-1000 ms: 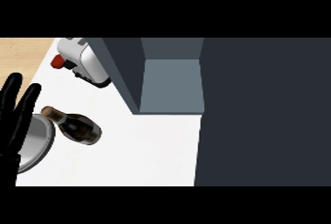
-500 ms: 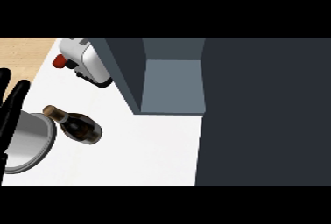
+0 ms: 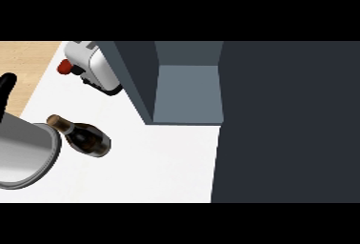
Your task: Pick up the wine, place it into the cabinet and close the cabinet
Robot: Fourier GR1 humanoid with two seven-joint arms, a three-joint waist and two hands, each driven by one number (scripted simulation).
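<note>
The wine bottle (image 3: 83, 137) is dark with a brown cork end and stands on the white counter (image 3: 155, 167), left of the cabinet. The grey cabinet (image 3: 187, 93) is open, showing its inner floor, and its dark door (image 3: 288, 124) fills the view's right side. Of my left hand (image 3: 6, 91), only a straight black finger shows at the left edge, above and left of the bottle and apart from it. My right hand does not show.
A grey round pot (image 3: 22, 153) sits at the left edge, touching or just beside the bottle. A white toaster (image 3: 100, 71) with a red knob stands at the back left. A wooden floor strip (image 3: 25, 57) lies beyond the counter's left edge.
My left hand has slid leftward almost out of the view, uncovering the grey pot. The bottle and the cabinet have not moved.
</note>
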